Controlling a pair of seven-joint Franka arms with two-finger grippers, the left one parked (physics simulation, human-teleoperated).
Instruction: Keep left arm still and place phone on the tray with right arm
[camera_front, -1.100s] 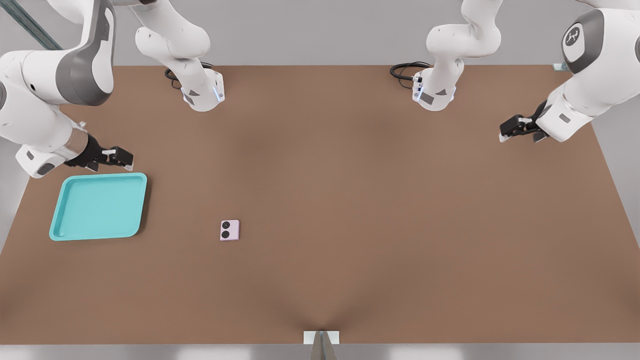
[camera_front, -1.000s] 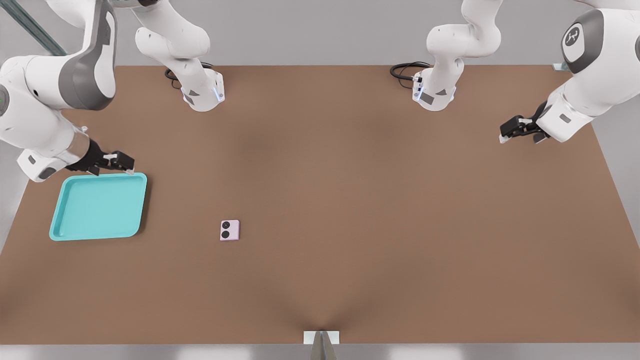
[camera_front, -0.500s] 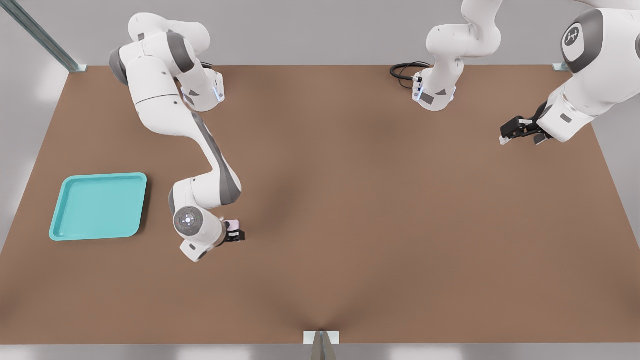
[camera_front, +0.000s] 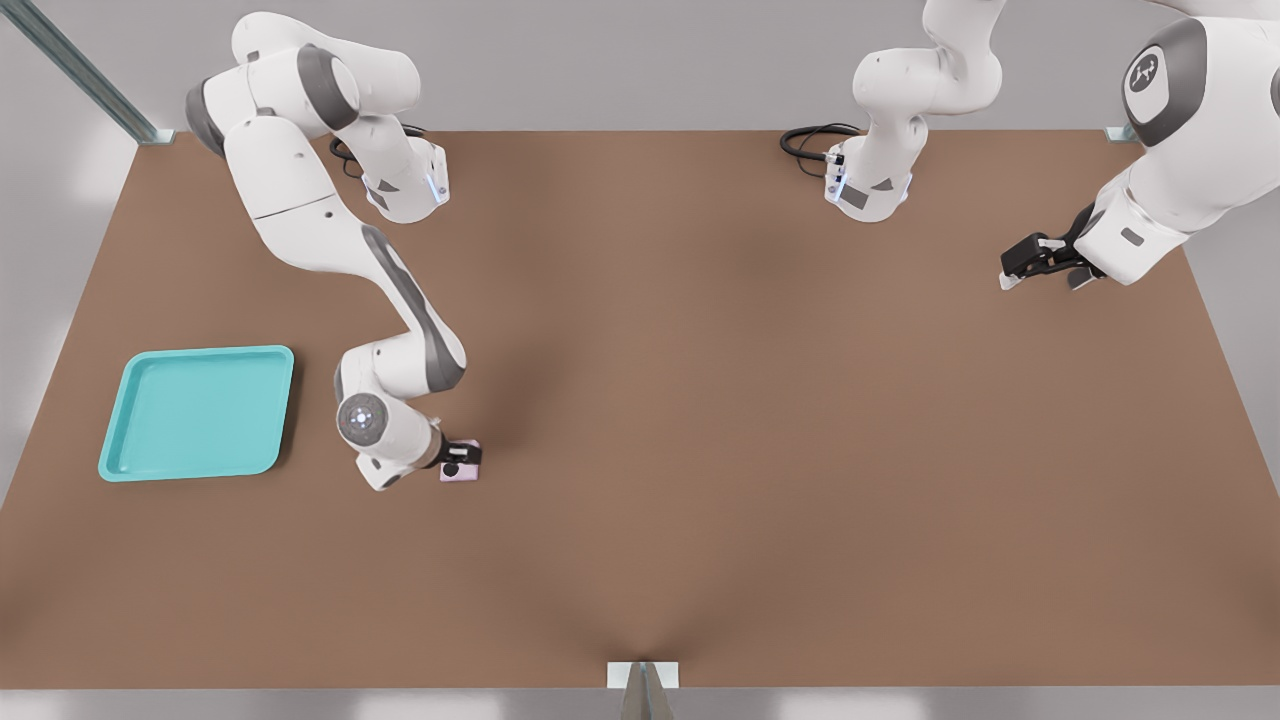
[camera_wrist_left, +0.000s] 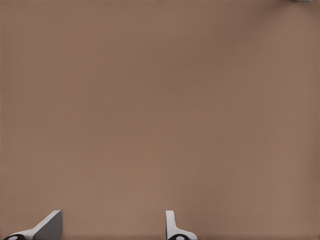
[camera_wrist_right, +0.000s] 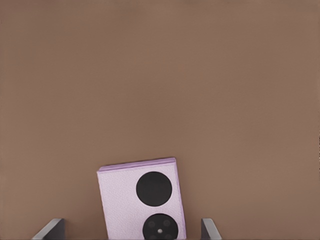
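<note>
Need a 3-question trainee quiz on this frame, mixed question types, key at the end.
1. True or false: the phone already lies in the tray.
2. Where is the working pincer?
A. over the tray
B. at the phone, fingers wide on either side
C. raised near the arm's base
3. Fill in: in the front view, the tray lies to the phone's ____.

Key:
1. False; it rests on the table.
2. B; the right wrist view shows the fingertips apart from the phone.
3. left
</note>
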